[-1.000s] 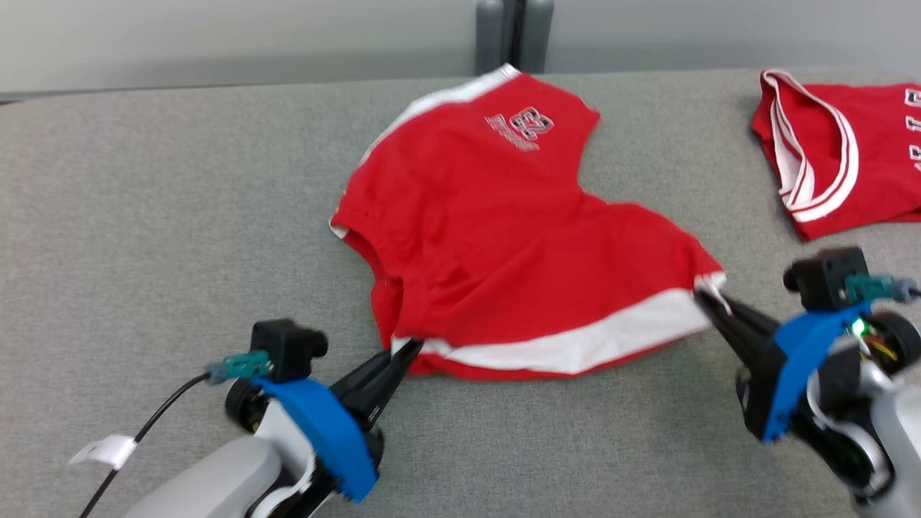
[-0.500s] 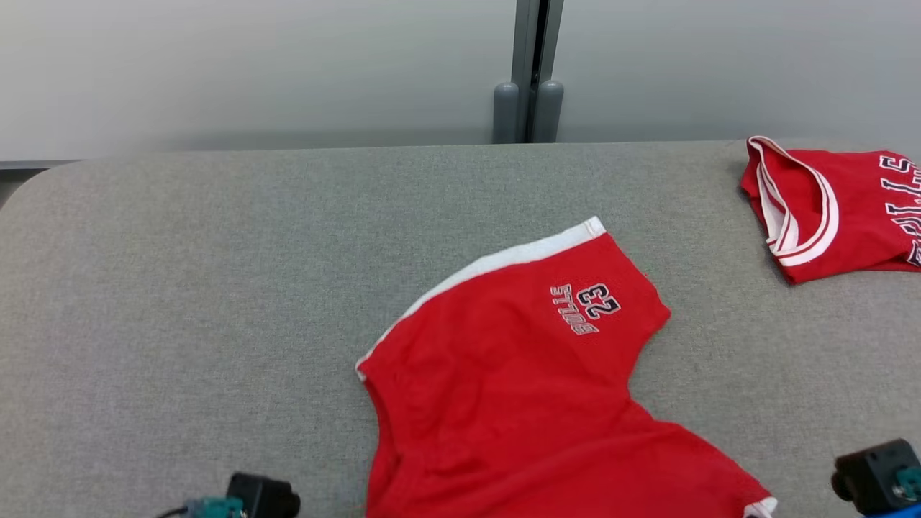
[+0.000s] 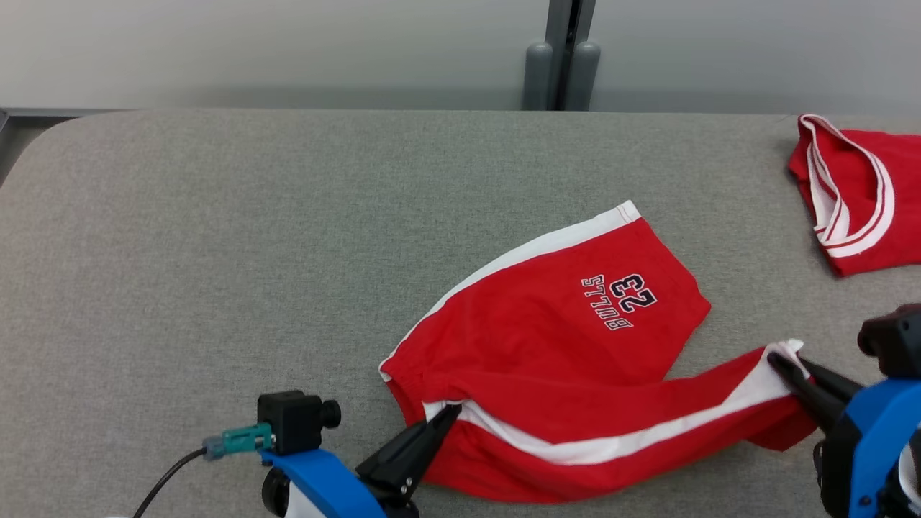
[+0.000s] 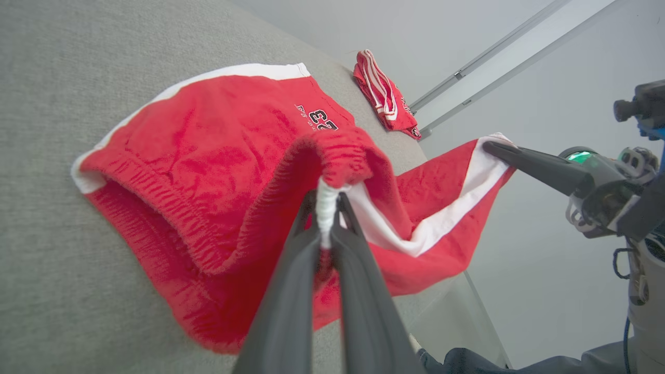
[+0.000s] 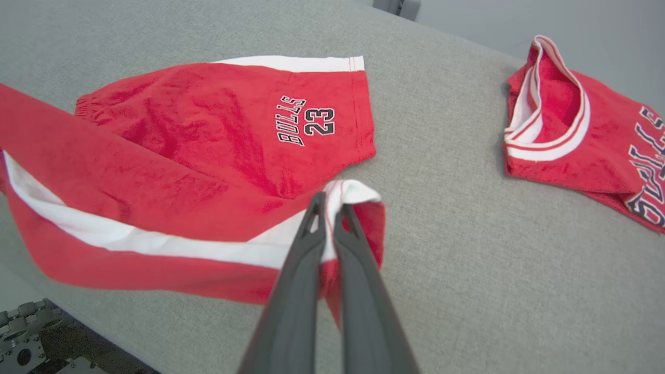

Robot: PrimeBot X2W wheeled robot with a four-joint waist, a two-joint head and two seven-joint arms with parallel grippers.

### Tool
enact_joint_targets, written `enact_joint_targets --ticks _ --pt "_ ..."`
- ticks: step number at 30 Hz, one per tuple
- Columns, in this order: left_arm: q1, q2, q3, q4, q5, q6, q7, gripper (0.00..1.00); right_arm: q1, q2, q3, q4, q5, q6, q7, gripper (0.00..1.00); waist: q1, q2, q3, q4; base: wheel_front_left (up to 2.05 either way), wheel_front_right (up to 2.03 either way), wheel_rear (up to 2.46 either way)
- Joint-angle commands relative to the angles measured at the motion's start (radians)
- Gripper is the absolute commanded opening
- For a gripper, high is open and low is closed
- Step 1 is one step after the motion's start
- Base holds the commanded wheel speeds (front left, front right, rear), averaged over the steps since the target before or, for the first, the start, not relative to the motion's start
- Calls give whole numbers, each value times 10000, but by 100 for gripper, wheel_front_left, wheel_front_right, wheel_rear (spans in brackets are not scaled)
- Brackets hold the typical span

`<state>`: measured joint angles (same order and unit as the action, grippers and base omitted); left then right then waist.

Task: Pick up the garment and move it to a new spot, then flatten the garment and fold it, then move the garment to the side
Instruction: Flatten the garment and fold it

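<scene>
Left fingers [image 3: 414,444] and right fingers [image 3: 806,381] pinched shut on shorts [image 3: 568,316] waistband and hem corners; carry lifted edge level, taut, onto far leg.

Left end effector [image 3: 450,411], right end effector [image 3: 777,357] lifted shorts' [image 3: 575,316] striped near edge toward far leg.

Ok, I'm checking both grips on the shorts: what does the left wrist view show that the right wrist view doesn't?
Left wrist view: the left gripper shut on the shorts at their elastic waistband, that edge lifted off the grey table. Right wrist view: large lettering clear on the second red garment. Both: the right gripper pinching the shorts' white-striped hem, the 23 print, the table, that garment.
</scene>
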<state>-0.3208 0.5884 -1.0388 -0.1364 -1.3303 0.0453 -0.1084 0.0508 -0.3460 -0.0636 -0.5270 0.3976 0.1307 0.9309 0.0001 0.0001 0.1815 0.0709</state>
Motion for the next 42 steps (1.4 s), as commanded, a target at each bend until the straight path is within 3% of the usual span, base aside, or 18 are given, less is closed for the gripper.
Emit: enact_joint_targets --ticks 1,9,20,33,39,40,41,42 --pt "-236 -38 90 129 27 -45 -61 0 -284 -139 17 151 -10 2 -94 0 -1 -1 219 212 0 0 0" --pt "-1107 -1254 534 1802 10 -88 -504 0 -3091 -1104 1026 2624 -142 2 -1246 0 -1 -1 1017 825 0 0 0" --pt "-1770 -2436 770 3454 121 -255 -987 0 -5647 -1400 1972 5309 -327 2 -2516 0 -1 -1 1889 1383 0 0 0" --pt "-2012 -3058 811 4424 342 -384 -1225 0 -6991 -1519 2826 7096 -568 2 -3602 0 -1 -1 2063 1463 0 0 0" --pt "-2088 -3223 770 4672 451 -328 -1262 0 -7334 -1260 3007 7668 -725 2 -4188 0 -1 -1 2149 1444 0 0 0" --pt "-2104 -3243 760 4704 463 -328 -1269 0 -7363 -1230 3027 7775 -759 2 -4280 36 -1 -1 2170 1443 0 0 0" --pt "-2118 -3266 741 4735 471 -338 -1270 0 -7375 -1184 3053 7922 -719 2 -4339 100 -1 -1 2185 1447 0 0 0" --pt "-2134 -3278 727 4774 507 -338 -1272 40 -7408 -1123 3053 8046 -688 2 -4414 100 -1 -1 2191 1450 0 0 0"
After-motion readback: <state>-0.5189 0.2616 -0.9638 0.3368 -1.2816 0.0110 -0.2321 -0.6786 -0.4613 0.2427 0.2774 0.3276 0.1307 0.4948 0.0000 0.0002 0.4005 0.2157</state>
